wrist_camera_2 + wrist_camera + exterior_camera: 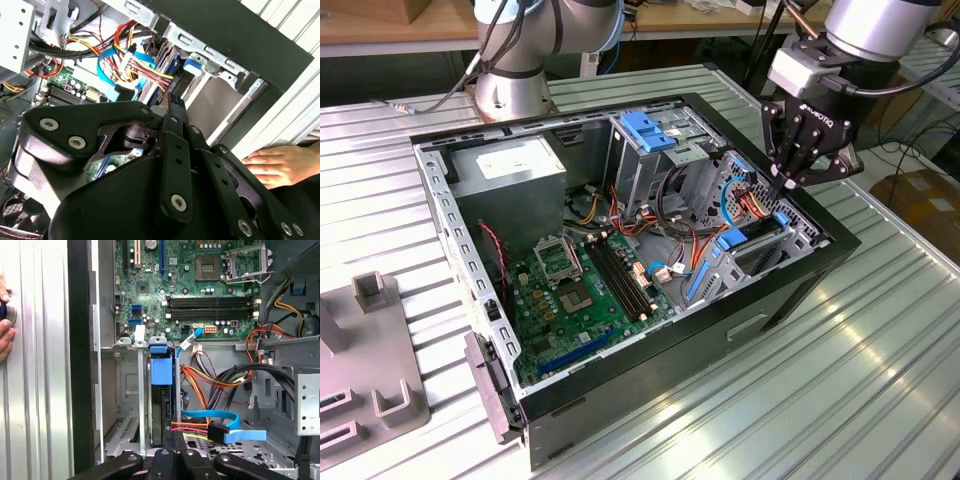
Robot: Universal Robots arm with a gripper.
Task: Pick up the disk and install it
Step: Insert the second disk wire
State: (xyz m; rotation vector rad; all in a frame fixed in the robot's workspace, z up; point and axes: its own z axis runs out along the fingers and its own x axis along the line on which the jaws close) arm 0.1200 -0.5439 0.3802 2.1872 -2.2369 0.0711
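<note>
Standing on edge in the case's drive bay just below the closed jaws, disk (161,390) with long axis running away from downward-pointing gripper (788,186).

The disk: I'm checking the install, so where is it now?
The disk stands on edge in the drive bay at the exterior view's right of the computer case, directly under the gripper, beside the coloured cables.
</note>
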